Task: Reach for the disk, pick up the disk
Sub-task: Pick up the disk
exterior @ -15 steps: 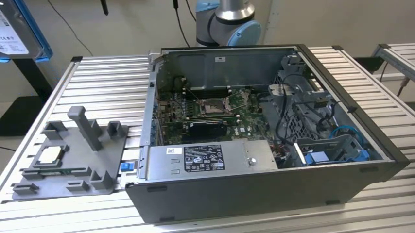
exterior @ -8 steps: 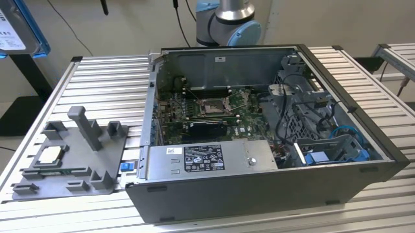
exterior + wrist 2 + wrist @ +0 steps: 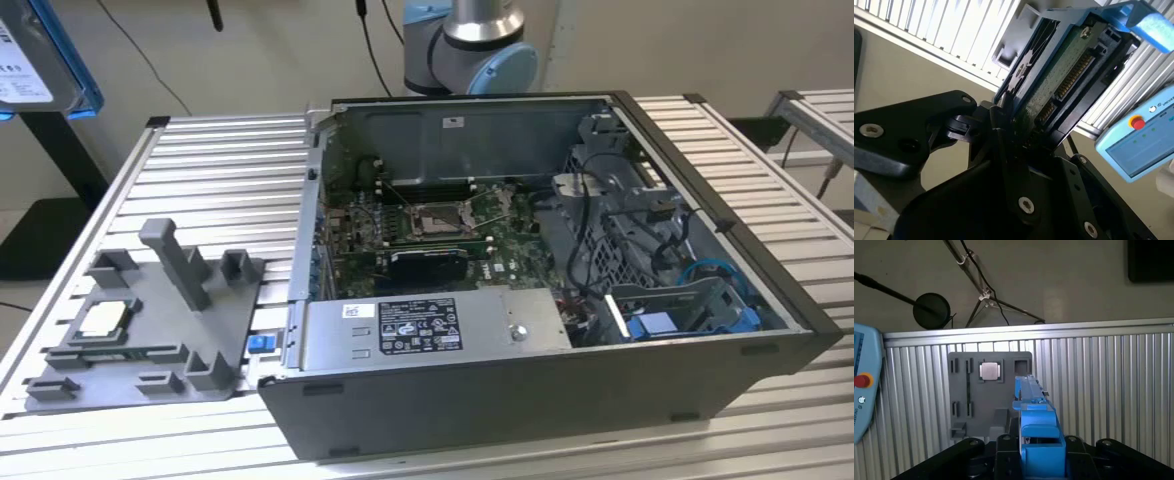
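My gripper point(image 3: 1021, 131) is shut on the disk point(image 3: 1064, 75), holding it in the air. The second wrist view shows the disk's green circuit board and gold connector inside its bright blue frame. In the first wrist view the disk point(image 3: 1035, 427) stands edge-on between the black gripper point(image 3: 1036, 452) parts, high above the grey fixture point(image 3: 966, 390). In the exterior view the disk point(image 3: 38, 62) hangs at the top left corner, white label and blue frame showing, well above the table.
An open computer case point(image 3: 534, 400) fills the middle of the ribbed metal table point(image 3: 214, 160). The grey fixture point(image 3: 147, 345) with upright posts holds a small silver processor chip point(image 3: 103, 318) at the exterior view's left. A teach pendant point(image 3: 1139, 140) lies nearby. The arm's base point(image 3: 474, 50) stands behind the case.
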Controlling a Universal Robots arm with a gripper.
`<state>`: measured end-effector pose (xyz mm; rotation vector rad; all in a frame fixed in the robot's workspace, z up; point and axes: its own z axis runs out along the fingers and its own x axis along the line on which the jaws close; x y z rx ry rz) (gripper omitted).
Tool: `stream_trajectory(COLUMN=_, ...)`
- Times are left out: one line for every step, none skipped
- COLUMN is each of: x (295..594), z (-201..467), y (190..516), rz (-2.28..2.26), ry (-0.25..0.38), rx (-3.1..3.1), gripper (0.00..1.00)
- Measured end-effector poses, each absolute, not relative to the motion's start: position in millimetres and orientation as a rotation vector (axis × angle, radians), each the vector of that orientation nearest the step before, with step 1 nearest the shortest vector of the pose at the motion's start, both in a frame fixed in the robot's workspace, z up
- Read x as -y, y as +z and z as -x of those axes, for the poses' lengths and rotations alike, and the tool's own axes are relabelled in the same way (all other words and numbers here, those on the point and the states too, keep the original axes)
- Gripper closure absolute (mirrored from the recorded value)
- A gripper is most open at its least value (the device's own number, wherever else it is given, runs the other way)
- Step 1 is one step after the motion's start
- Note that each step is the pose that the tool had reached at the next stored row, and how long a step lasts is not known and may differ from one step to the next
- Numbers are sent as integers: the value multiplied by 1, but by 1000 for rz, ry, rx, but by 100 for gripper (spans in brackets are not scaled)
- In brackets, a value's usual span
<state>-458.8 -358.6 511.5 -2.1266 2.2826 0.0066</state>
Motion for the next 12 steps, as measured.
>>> stream_trajectory(x=359, z=459, y=511, rz=2127, ry=7, rx=-2283, gripper=100)
stream_trajectory(x=359, z=459, y=511, rz=2127, ry=7, rx=-2283, gripper=100)
stream_trajectory(x=359, z=459, y=511, rz=2127, ry=7, rx=-2282, gripper=100)
stream_trajectory(x=359, z=458, y=511, rz=2127, ry=7, rx=-2282, gripper=100)
stream_trajectory(x=359, z=457, y=511, rz=2127, ry=7, rx=-2282, gripper=100)
stream_trajectory(x=359, z=457, y=512, rz=2127, ry=7, rx=-2283, gripper=100)
stream_trajectory(x=359, z=456, y=511, rz=2127, ry=7, rx=-2282, gripper=100)
stream_trajectory(x=359, z=455, y=511, rz=2127, ry=7, rx=-2283, gripper=100)
stream_trajectory(x=359, z=453, y=511, rz=2127, ry=7, rx=-2283, gripper=100)
stream_trajectory(x=359, z=452, y=511, rz=2127, ry=7, rx=-2282, gripper=100)
stream_trajectory(x=359, z=452, y=511, rz=2127, ry=7, rx=-2282, gripper=100)
stream_trajectory(x=359, z=451, y=511, rz=2127, ry=7, rx=-2283, gripper=100)
